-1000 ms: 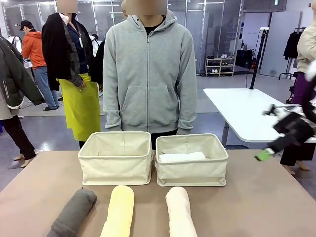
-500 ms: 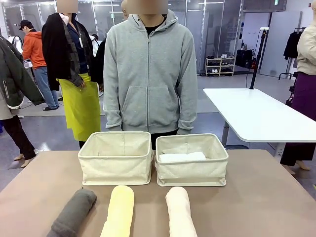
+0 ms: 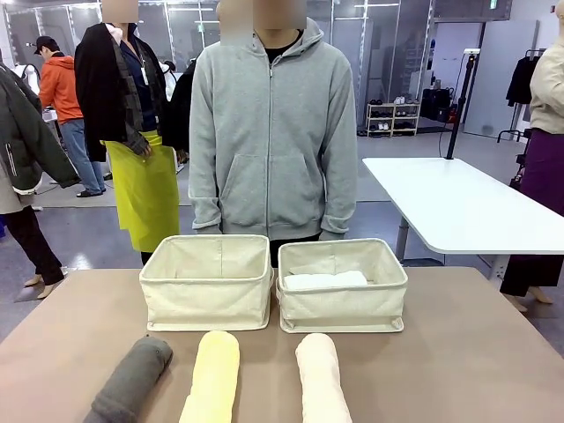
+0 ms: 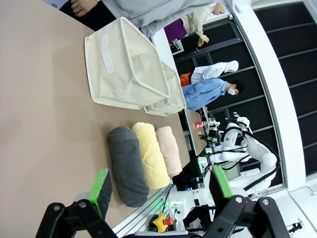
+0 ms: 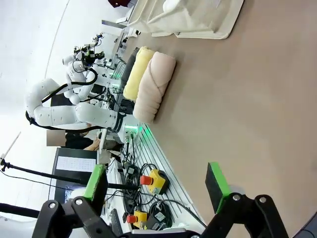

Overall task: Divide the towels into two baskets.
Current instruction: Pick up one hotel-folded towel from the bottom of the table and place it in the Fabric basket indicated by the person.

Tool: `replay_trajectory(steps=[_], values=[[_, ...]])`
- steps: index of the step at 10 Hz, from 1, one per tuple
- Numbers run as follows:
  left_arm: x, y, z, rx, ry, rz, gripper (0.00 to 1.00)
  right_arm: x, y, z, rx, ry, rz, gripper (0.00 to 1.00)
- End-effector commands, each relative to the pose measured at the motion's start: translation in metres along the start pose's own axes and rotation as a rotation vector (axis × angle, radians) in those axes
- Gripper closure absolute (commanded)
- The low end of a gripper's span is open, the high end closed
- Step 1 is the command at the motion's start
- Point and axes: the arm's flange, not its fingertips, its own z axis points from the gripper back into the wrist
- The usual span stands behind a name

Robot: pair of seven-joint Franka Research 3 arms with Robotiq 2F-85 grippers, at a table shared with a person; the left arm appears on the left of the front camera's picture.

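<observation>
Sorting is looking about a quarter done: the white towel (image 3: 324, 280) is lying inside the right basket (image 3: 342, 308), while the left basket (image 3: 206, 300), just beside it, is showing nothing but bare canvas inside. The dark grey towel (image 3: 132, 381), the pale yellow towel (image 3: 211, 377) and the pale pink towel (image 3: 322, 379) are lying side by side on the table (image 3: 458, 352), on the robot's side of the baskets. A person in a grey hoodie is standing behind the baskets, not reaching in. The left gripper (image 4: 159, 187) is hovering above the table with its jaws spread wide and nothing between them, the grey roll nearest it; the right gripper (image 5: 156, 181) is hanging equally wide and empty, nearest the pink roll. The step in hand seems to be choosing the next roll. That pick is probably calling for a descent across a roll's middle, a wide span over soft terry, and a carry into the empty left basket.
</observation>
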Motion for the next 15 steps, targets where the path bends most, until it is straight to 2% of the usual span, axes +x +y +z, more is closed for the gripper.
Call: replay_trajectory(steps=[1,11,13,15], values=[[0.0,-0.001,0.003,-0.016,-0.013,-0.002,0.0,0.001,0.003,0.002,-0.014,-0.006,0.01,0.0],[0.0,-0.001,0.003,-0.016,-0.013,-0.002,0.0,0.001,0.0,0.001,-0.002,0.0,0.002,0.0],[0.0,-0.001,0.003,-0.016,-0.013,-0.002,0.0,0.013,0.038,-0.034,-0.117,0.066,-0.03,0.0],[0.0,-0.001,0.003,-0.016,-0.013,-0.002,0.0,0.028,0.079,-0.106,-0.186,0.099,-0.157,0.0]])
